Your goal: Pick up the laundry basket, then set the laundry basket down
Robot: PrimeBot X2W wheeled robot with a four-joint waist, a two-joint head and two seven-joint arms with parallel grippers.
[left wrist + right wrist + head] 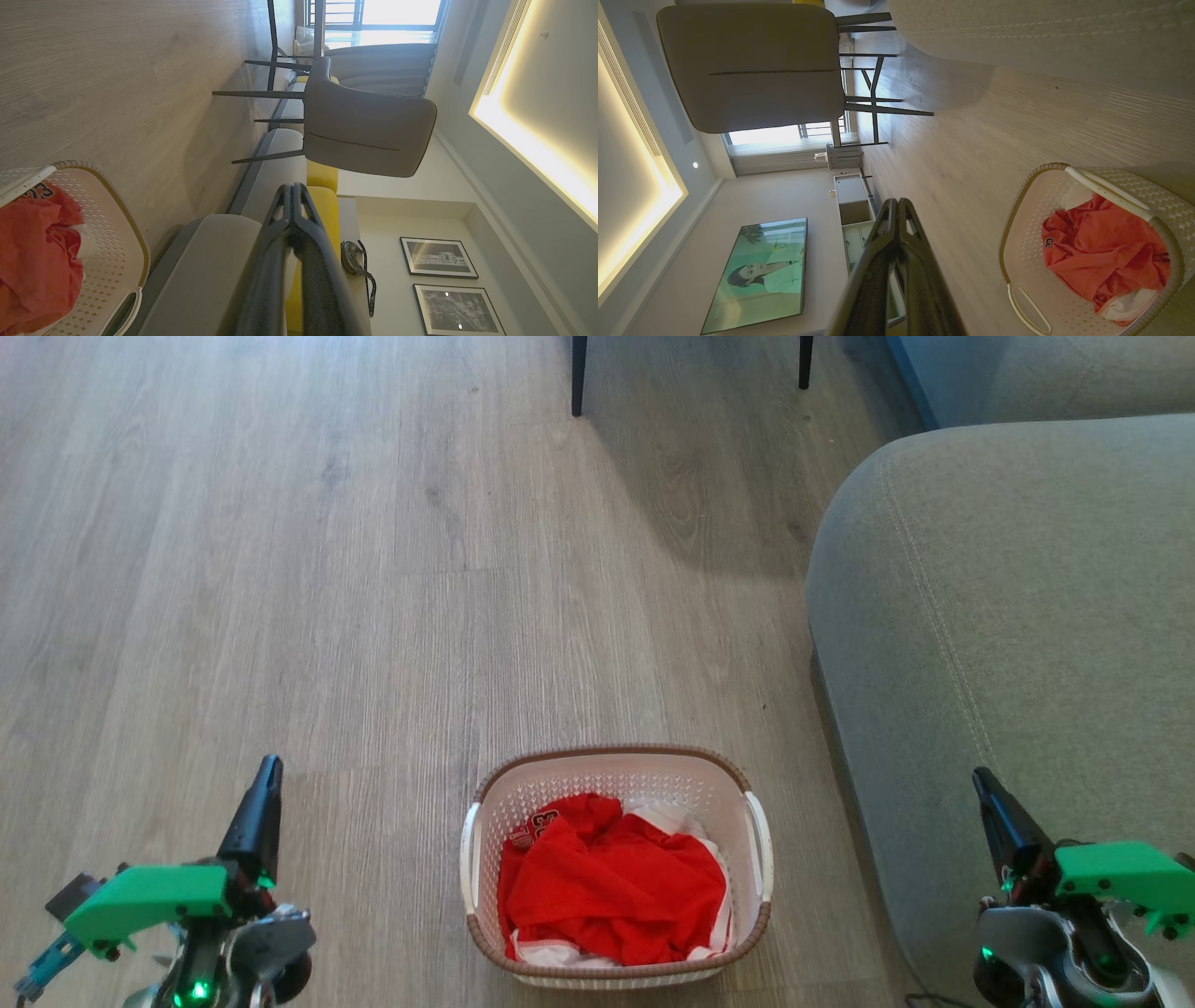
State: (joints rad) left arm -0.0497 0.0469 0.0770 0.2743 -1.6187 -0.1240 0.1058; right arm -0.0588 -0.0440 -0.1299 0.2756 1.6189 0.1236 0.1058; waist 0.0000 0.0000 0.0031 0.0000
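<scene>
Laundry basket (635, 779) floor hidden under red garment (611, 891); chair legs (578, 373) cropped above

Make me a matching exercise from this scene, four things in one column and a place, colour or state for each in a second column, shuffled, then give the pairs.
Column one:
1. laundry basket
2. red garment
3. sofa
4. left gripper

Column two:
a. grey, at the right of the head view
b. shut, holding nothing
c. standing on the wooden floor
d. lying crumpled inside the laundry basket

Pairs: 1-c, 2-d, 3-a, 4-b
</scene>
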